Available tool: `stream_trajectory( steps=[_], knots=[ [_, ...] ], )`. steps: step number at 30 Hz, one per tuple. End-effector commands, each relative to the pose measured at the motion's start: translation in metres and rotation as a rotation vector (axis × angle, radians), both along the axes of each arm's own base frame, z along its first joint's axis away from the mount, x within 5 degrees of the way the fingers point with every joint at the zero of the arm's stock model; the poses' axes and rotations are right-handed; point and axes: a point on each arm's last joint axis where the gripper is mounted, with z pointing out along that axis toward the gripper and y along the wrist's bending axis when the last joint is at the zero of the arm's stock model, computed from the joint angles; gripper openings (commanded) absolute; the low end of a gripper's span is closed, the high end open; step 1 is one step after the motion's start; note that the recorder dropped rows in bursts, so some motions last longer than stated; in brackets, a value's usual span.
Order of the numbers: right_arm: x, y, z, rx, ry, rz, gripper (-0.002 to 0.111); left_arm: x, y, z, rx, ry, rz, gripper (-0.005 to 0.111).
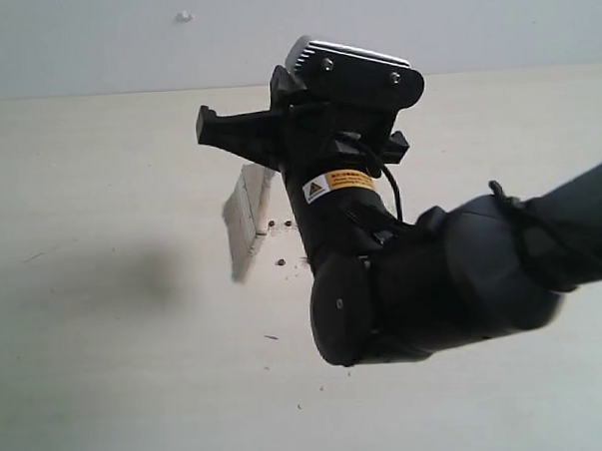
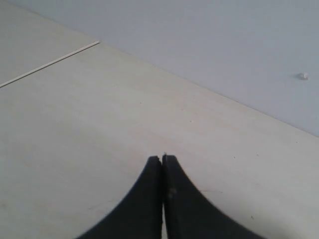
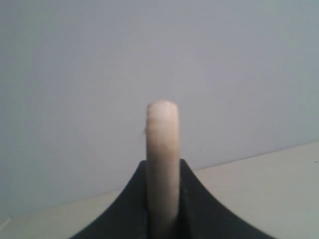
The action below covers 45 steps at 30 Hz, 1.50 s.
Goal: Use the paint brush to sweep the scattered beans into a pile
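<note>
Right wrist view, right hand (image 3: 162, 167) clamping paint brush (image 3: 162, 130), left hand (image 2: 162, 159) pinched closed, no beans in view

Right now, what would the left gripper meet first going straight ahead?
Probably the pale wooden tabletop, then the plain grey wall behind it; no object lies ahead of the shut left gripper, though depth is unclear.

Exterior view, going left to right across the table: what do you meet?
paint brush → scattered beans → right arm. The jaws holding the brush overlap it from above, so they are left out.
</note>
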Motion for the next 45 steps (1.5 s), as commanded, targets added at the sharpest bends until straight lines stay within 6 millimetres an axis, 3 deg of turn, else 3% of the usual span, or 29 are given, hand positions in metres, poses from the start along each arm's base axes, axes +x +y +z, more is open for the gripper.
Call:
stream_trajectory(
  steps=[1,9,18,23,28,35,45],
  knots=[
    [0.025,0.010,-0.013,0.096,-0.012,0.020,0.000,-0.001,0.000,-0.001,-0.004,0.001,0.008,0.000],
    [0.055,0.031,-0.044,0.126,0.012,-0.065,0.000,-0.001,0.000,-0.001,-0.004,0.001,0.008,0.000],
    [0.061,0.017,-0.058,-0.224,0.118,-0.291,0.000,-0.001,0.000,-0.001,-0.004,0.001,0.008,0.000],
    [0.059,0.009,-0.051,-0.469,0.163,-0.356,0.000,-0.001,0.000,-0.001,-0.004,0.001,0.008,0.000],
    [0.057,0.003,-0.038,-0.607,0.186,-0.396,0.000,-0.001,0.000,-0.001,-0.004,0.001,0.008,0.000],
    [0.055,0.000,-0.028,-0.622,0.204,-0.413,0.000,-0.001,0.000,-0.001,-0.004,0.001,0.008,0.000],
    [0.054,0.002,0.005,-0.533,0.116,-0.385,0.000,-0.001,0.000,-0.001,-0.004,0.001,0.008,0.000]
  ],
)
